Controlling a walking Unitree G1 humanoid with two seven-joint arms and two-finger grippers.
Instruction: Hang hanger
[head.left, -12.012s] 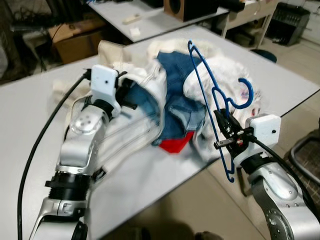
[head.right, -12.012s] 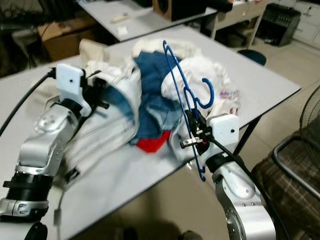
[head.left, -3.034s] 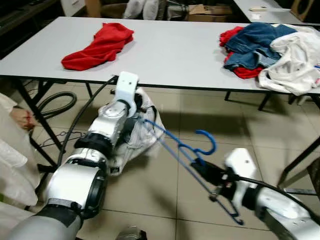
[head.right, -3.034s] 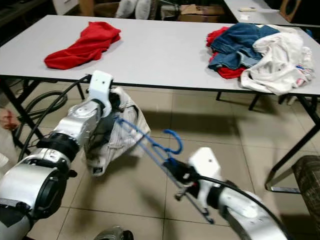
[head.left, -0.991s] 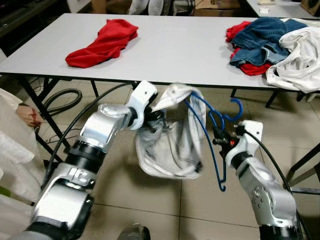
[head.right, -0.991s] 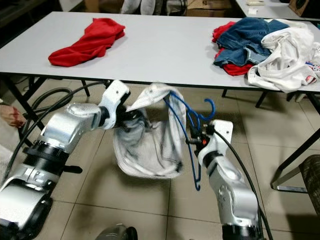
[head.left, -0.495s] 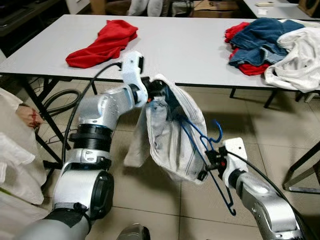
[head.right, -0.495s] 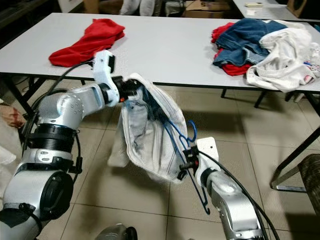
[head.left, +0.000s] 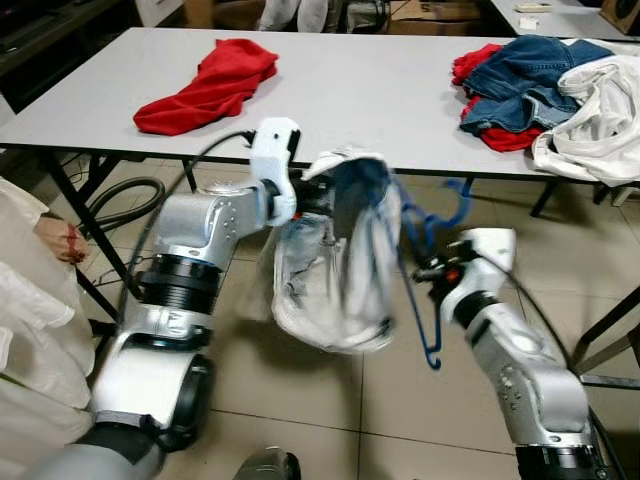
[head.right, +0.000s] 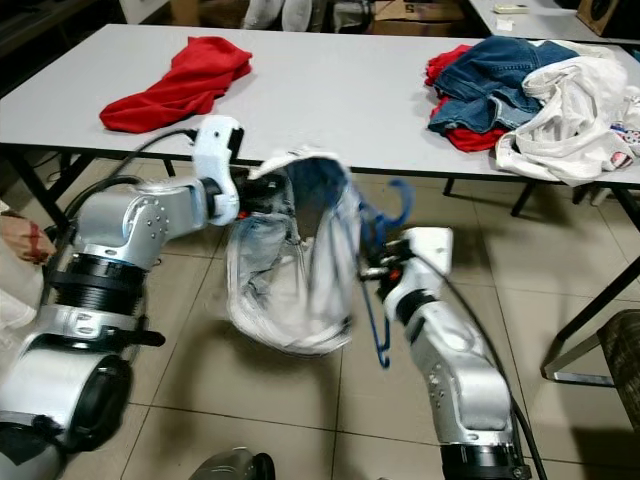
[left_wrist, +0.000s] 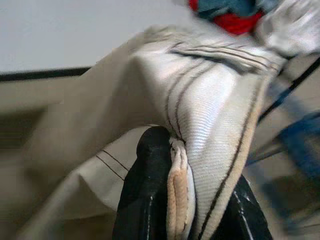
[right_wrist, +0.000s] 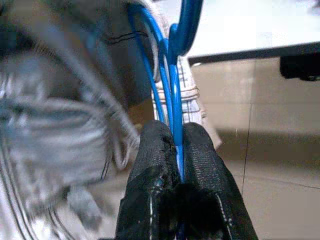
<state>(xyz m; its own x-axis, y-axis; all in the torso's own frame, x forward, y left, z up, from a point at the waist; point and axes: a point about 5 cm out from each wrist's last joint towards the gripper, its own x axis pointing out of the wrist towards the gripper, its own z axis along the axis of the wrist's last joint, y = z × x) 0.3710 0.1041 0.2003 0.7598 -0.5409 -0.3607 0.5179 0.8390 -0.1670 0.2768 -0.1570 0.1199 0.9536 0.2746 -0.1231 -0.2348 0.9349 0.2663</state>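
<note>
— Tiled floor (head.left: 300, 370) below, grey bench (head.left: 350, 110) beyond. Where's the hanger?
— Blue hanger (head.left: 425, 290) hangs before the bench, pinched in the right tool (right_wrist: 176, 145), beside the pale garment (head.left: 335, 260).
— Left tool (left_wrist: 172, 165)?
— Clamped on that garment's hem, near the bench edge.

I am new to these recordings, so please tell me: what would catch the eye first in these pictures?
First, the pale garment hanging open above the floor in front of the table. The left gripper pinches its edge, while the right gripper clamps a blue hanger partly inside it. On the table lie a red cloth at the left and a clothes pile at the right.
</note>
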